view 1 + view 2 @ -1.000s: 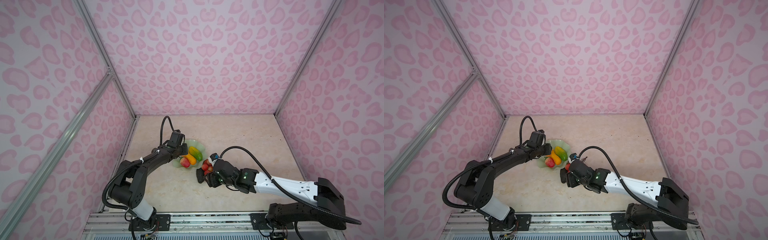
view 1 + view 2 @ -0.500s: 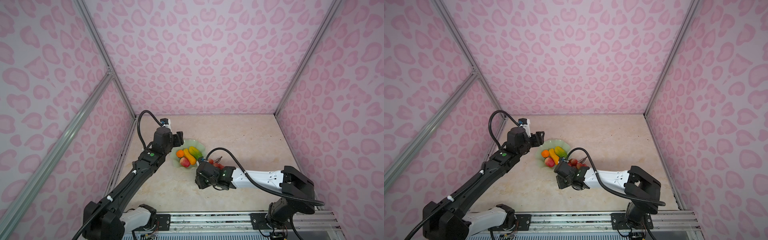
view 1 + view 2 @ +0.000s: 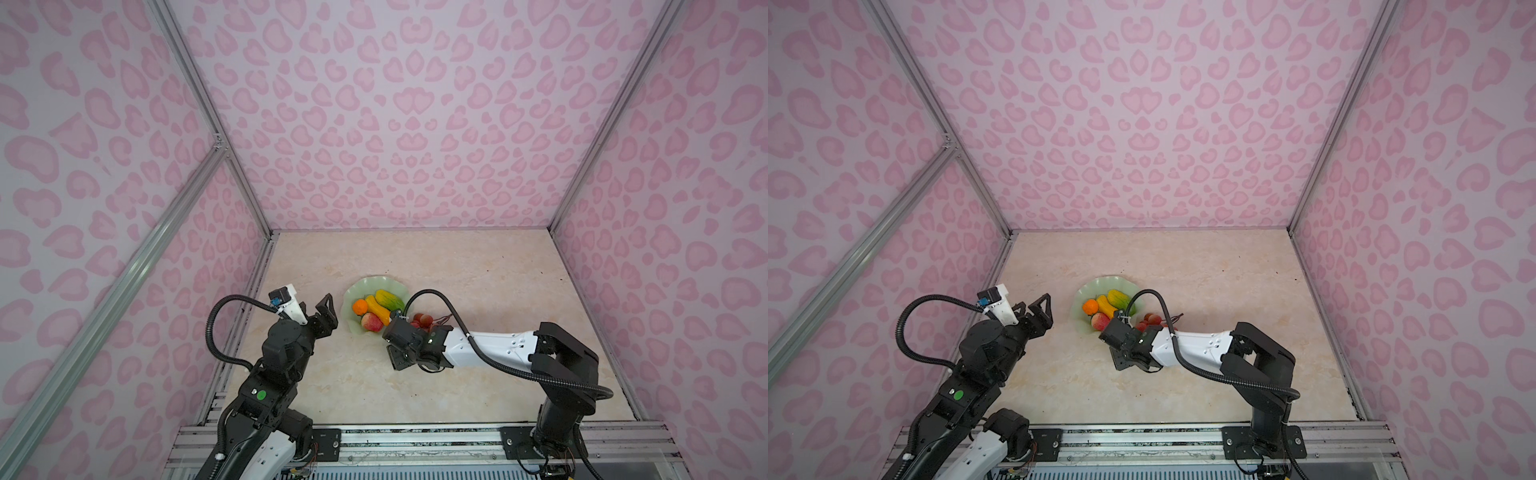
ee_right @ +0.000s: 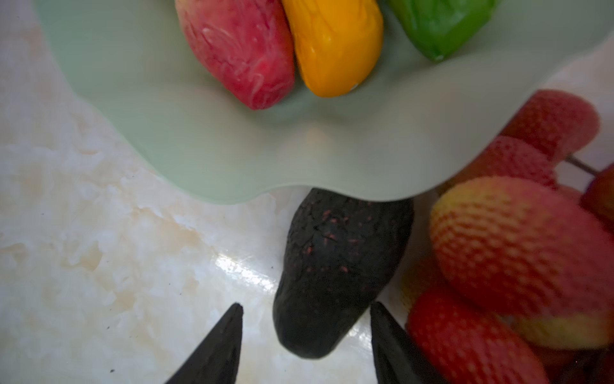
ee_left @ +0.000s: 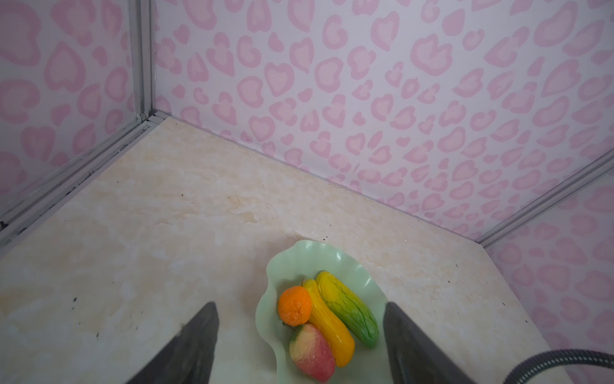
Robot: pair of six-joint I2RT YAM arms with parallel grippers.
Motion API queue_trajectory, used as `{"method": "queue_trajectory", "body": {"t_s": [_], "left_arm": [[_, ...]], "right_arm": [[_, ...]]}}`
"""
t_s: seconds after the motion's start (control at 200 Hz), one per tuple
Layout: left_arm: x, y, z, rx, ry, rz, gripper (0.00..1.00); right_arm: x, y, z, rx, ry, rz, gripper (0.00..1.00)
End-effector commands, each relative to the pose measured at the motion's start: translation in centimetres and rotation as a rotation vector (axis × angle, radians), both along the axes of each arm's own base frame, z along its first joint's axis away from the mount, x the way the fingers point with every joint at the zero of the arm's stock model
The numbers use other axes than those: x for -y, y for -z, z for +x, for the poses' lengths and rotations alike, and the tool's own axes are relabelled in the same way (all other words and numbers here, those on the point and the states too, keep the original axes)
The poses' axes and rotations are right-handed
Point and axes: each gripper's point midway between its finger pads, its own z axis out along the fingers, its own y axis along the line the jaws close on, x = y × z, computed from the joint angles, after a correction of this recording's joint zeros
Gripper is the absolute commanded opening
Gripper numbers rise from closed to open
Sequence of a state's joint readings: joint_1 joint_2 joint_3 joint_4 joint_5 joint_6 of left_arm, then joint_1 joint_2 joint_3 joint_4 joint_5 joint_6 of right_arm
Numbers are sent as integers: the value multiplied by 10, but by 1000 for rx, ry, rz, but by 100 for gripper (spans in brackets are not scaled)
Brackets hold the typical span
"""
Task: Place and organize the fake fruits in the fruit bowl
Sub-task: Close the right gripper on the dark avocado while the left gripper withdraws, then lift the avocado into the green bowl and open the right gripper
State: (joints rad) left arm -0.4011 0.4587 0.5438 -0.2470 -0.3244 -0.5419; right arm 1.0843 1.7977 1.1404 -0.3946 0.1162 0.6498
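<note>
Pink heart-print walls box in a pale marble-look counter (image 3: 478, 282), so everything sits in a little booth. Closest to the rail, the right end effector (image 4: 305, 345) is low on the counter, fingers spread apart on either side of the narrow end of the blackish avocado (image 4: 339, 262) without actually pinching it, as far as the wrist view shows. That avocado lies on the counter with its far end tucked under the bowl's rim. Just beside it is the red berry cluster (image 4: 518, 242), also on the counter, right against the bowl's edge. The left end effector (image 3: 323, 312) hangs above the counter near the bowl's left side, jaws wide apart, nothing in them. Further back, the mint-green bowl (image 5: 299, 259) holds four pieces side by side: peach (image 5: 310, 352), small orange (image 5: 295, 305), orange-yellow gourd (image 5: 330, 327) and yellow-green oblong fruit (image 5: 349, 309).
</note>
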Motion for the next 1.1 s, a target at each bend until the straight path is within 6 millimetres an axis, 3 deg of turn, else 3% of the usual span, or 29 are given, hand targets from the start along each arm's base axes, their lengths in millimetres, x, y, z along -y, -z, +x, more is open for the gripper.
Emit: {"method": "queue_trajectory", "body": {"t_s": [0.0,0.22,0.44,0.535,0.77,0.975,1.095], "left_arm": [[-11,21,-13,-38,-55,-67,79],[-22,29,-31,-36,-77,-94,81],[-24,25,-34,-34,-81,-83,81],[-23,26,-34,-38,-75,-83,81],[-22,32,-34,-53,-74,-85,81],[-22,33,-32,-49,-79,-93,81],[-21,33,-30,-49,-81,-96,81]], "right_arm": [[15,6,8,18,25,-74,63],[9,0,14,23,32,-26,68],[-5,11,18,0,32,-12,66],[-8,15,21,-3,32,-4,59],[-4,7,18,0,26,26,29],[21,-9,-4,-16,36,71,20],[36,-28,-15,14,32,93,19]]}}
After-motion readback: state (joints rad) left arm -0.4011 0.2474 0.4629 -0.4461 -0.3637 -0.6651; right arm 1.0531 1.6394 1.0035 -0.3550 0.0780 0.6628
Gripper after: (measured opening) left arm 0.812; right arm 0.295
